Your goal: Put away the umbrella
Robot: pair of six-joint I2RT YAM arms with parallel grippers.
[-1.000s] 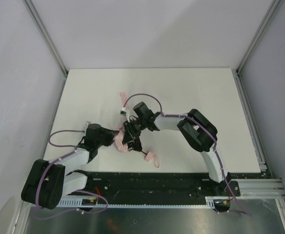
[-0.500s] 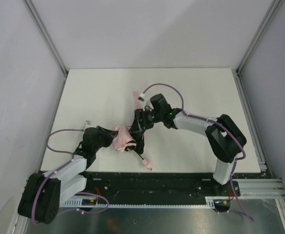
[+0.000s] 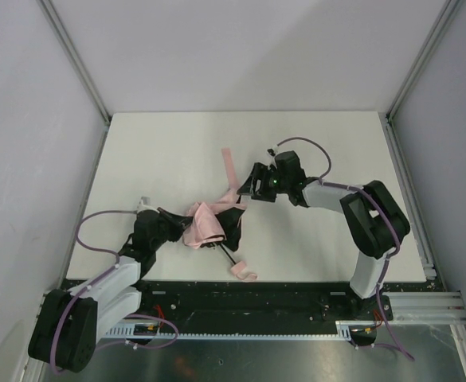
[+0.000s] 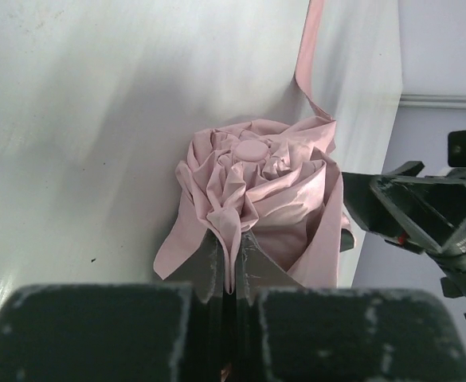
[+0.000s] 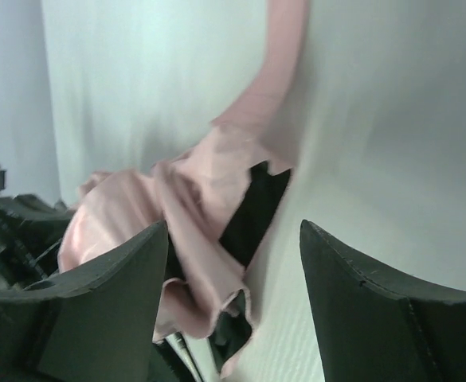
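Left claw [image 4: 233, 261] pinches the umbrella [image 3: 207, 227] by the surface's [image 3: 161, 151] front edge, room behind; right claw [image 5: 231, 239] gapes beside it; shaft [image 3: 226, 256] half hidden.

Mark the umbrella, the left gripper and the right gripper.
umbrella [image 3: 203, 225], top view, on the bunched pink fabric.
left gripper [image 4: 233, 253], left wrist view, where its shut fingers pinch the fabric.
right gripper [image 5: 233, 239], right wrist view, in the gap between its open fingers.
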